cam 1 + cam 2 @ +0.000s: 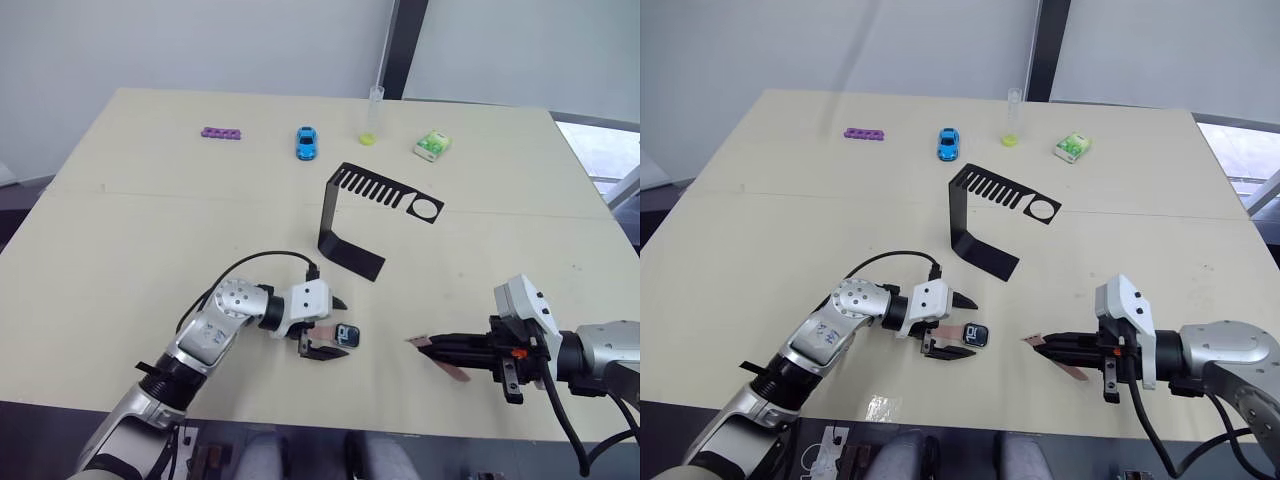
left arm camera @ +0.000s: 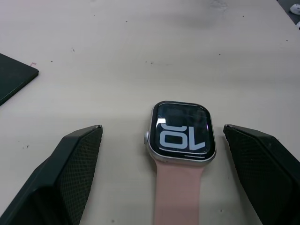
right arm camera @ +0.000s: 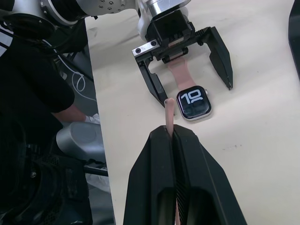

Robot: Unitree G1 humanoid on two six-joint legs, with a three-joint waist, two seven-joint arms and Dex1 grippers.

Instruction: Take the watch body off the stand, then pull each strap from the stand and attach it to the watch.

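Lying face-up at lower centre of the head views, the watch body [image 2: 182, 131] sits between the spread fingers of the left gripper [image 1: 328, 341], one strap [image 2: 177, 194] attached and partly cut off. The right gripper [image 3: 174, 140] clamps the other strap [image 3: 169, 114], mostly hidden. The stand [image 1: 345, 225] is bare.

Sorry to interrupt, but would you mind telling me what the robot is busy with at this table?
It is assembling a watch. The watch body lies flat on the table with one pink strap already attached, and the open left pincer straddles it without gripping. The right pincer is shut on the second strap, its free end pointing toward the watch. The black stand sits further back with nothing on it.
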